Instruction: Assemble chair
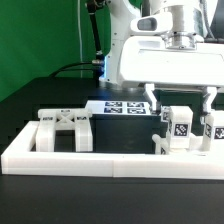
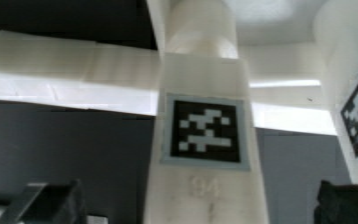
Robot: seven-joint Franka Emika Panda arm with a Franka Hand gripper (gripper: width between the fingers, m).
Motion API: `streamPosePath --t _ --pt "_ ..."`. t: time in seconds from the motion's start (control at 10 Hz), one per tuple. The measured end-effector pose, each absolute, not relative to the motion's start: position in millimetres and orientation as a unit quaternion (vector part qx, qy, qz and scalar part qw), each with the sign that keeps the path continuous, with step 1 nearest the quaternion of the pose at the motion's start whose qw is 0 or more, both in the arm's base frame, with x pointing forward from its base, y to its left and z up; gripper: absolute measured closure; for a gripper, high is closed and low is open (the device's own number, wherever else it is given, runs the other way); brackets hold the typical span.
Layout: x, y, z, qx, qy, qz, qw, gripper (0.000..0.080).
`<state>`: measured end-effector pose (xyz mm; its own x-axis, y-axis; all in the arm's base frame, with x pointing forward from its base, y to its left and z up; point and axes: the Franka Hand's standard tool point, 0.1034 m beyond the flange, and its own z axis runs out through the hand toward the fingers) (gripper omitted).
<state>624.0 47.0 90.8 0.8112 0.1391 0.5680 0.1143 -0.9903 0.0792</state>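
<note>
The chair is in loose white parts. An X-braced frame (image 1: 64, 131) stands at the exterior view's left, against the border wall. A white tagged piece (image 1: 178, 127) stands upright at the right, with another tagged piece (image 1: 214, 131) beside it. My gripper (image 1: 180, 97) hovers just above the first piece, open, its fingers (image 1: 150, 96) spread to either side. In the wrist view that long white piece (image 2: 204, 110) with its square tag runs between the dark fingertips (image 2: 51, 203). My gripper (image 2: 197, 205) holds nothing; gaps show on both sides of the piece.
A long low white border wall (image 1: 100, 162) runs along the front of the black table. The marker board (image 1: 120, 107) lies flat behind the parts. A green backdrop and the arm's base stand at the back.
</note>
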Motion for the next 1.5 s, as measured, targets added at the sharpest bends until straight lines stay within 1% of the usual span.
streamPosePath --t 0.2,0.3,0.5,0.6,0.8,0.9,1.1,1.2,1.3,1.5 --pt "627.7 44.0 107.2 0.953 0.073 0.293 0.02 0.015" --pt "628.3 42.1 111.3 0.954 0.075 0.289 0.02 0.015" --pt "626.6 43.9 108.2 0.957 0.077 0.28 0.018 0.015" --pt "624.9 45.1 103.6 0.962 0.078 0.26 0.014 0.015" --pt "625.9 47.6 95.1 0.98 0.077 0.185 -0.001 0.015" --pt "628.1 50.1 94.0 0.988 0.074 0.137 -0.011 0.015" --pt "625.2 53.4 92.5 0.995 0.073 0.071 -0.022 0.015" --pt "622.5 55.3 93.4 0.997 0.071 0.016 -0.029 0.015" --pt "631.4 53.5 95.4 0.997 0.071 0.011 -0.03 0.015" --pt "633.4 45.6 95.7 0.997 0.071 0.014 -0.029 0.015"
